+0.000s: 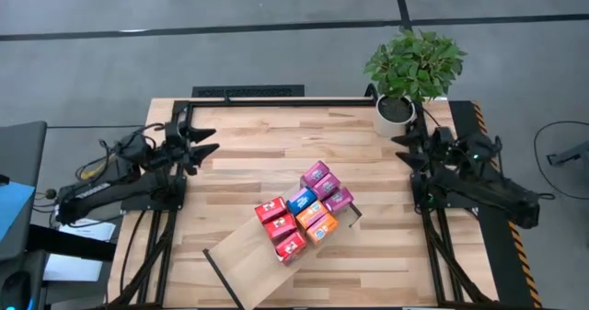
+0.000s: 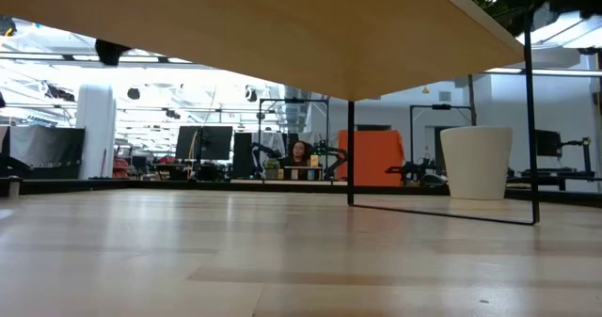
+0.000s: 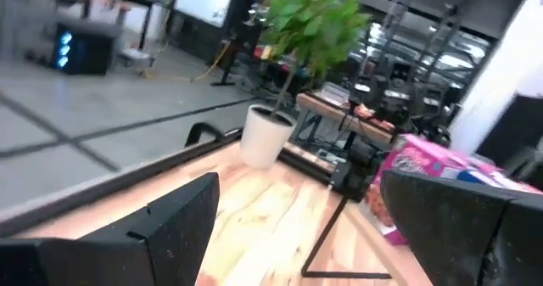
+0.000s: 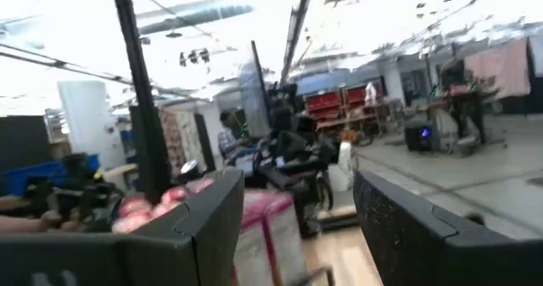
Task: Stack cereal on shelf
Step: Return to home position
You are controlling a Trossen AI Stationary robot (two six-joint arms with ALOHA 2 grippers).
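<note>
- Pale wood of the shelf [image 2: 282, 35] fills the top of the low view, seen from beneath, with a thin black leg [image 2: 351, 157] standing on the planked tabletop [image 2: 282, 261].
- From above, the shelf lies on a diagonal around the near middle of the table, running from near-left to far-right, and its near-left half is bare.
- Nine cereal boxes [image 1: 304, 213] stand packed side by side on the shelf's far-right half in three rows. Three red ones are toward the left, one blue and two orange are in the middle, and three magenta are toward the right.
- At the table's left edge, the left gripper [image 1: 214, 140] sits well apart from the shelf. Its fingers [image 3: 170, 227] are spread wide with nothing between them.
- At the right edge, the right gripper [image 1: 401, 150] sits just near of a white pot [image 1: 395, 113], with its fingers likewise apart and empty.
- The pot holds a leafy green plant [image 1: 414, 62] at the far-right corner of the table.
- Far off in the room behind, a person [image 2: 299, 151] sits at a desk.
</note>
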